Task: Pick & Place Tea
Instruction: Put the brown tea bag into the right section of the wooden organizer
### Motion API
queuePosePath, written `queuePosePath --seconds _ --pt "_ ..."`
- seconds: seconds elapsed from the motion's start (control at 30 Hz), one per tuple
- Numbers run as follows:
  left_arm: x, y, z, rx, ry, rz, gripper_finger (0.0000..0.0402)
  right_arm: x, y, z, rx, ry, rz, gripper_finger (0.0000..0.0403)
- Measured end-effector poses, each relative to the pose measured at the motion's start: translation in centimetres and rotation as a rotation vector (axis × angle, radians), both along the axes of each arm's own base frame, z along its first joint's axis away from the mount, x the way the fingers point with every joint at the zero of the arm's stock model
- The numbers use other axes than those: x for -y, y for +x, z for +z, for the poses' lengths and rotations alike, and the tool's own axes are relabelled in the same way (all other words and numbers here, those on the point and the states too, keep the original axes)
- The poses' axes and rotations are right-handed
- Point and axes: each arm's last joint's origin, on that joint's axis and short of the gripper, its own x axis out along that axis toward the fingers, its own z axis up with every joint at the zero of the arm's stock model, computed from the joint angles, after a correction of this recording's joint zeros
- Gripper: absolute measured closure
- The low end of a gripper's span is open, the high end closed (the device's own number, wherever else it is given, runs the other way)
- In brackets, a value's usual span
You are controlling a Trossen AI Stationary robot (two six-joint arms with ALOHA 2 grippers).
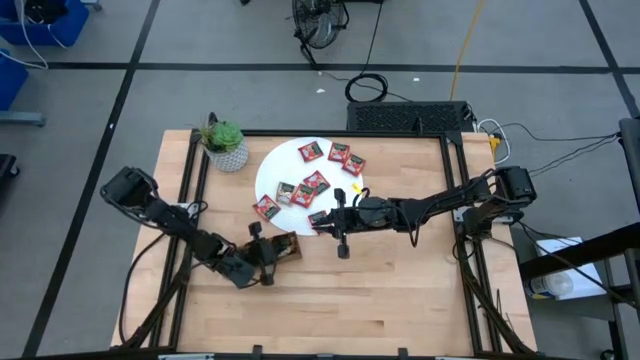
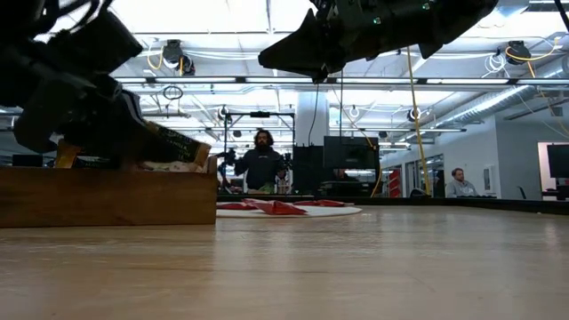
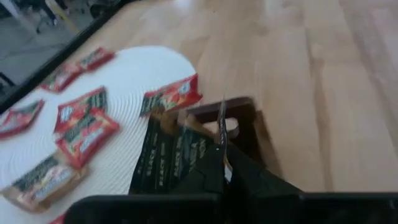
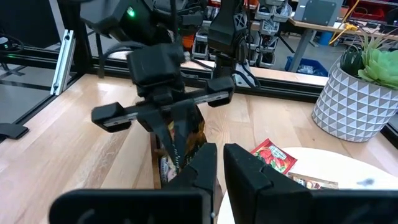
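Observation:
Several red tea sachets [image 1: 316, 182] lie flat on a white disc [image 1: 282, 162] at the table's middle far side. Just in front of the disc stands a brown wooden tray [image 1: 290, 246]. Dark sachets [image 3: 163, 155] stand in it and stick up above its rim [image 2: 178, 142]. My left gripper [image 3: 222, 163] hovers over the tray, slanting down, shut on one sachet. My right gripper [image 1: 328, 220] is held high over the disc's near edge, almost level, shut with nothing showing between its fingers [image 4: 219, 163]. One red sachet [image 1: 318, 218] lies below its tip. My left gripper pinches a tea sachet between its two fingers; it shows edge-on as a thin strip [image 3: 221, 127]. The fingers come from above, slanting down from the table's left. The sachet hangs below the fingertips [image 4: 176, 142], its lower end down in the tray's compartment [image 3: 239, 121].
A green potted plant [image 1: 226, 146] in a white pot stands at the table's far left corner. Bare wooden tabletop [image 1: 400, 290] spreads in front of and to the right of the tray. Beyond the table, in the low view, a person [image 2: 262, 162] stands and another [image 2: 459, 183] sits.

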Motion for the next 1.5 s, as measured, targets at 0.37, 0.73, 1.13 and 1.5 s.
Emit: queuePosePath --seconds 0.37,0.73,1.13,1.5 --pt "-1.0 0.7 0.2 0.027 -0.038 0.094 0.0259 0.0 0.0 0.0 0.000 0.000 0.000 0.0385" --pt "0.1 2.1 2.1 0.031 0.094 0.051 0.0145 0.0 0.0 -0.1 -0.009 -0.004 0.001 0.0385" --pt "0.7 3.1 10.4 -0.163 0.111 -0.071 0.0198 0.0 -0.1 -0.5 -0.047 -0.021 0.004 0.0385" --pt "-1.1 5.2 9.1 -0.575 -0.068 -0.173 0.0397 0.0 -0.2 -0.8 -0.084 -0.027 0.005 0.0385"
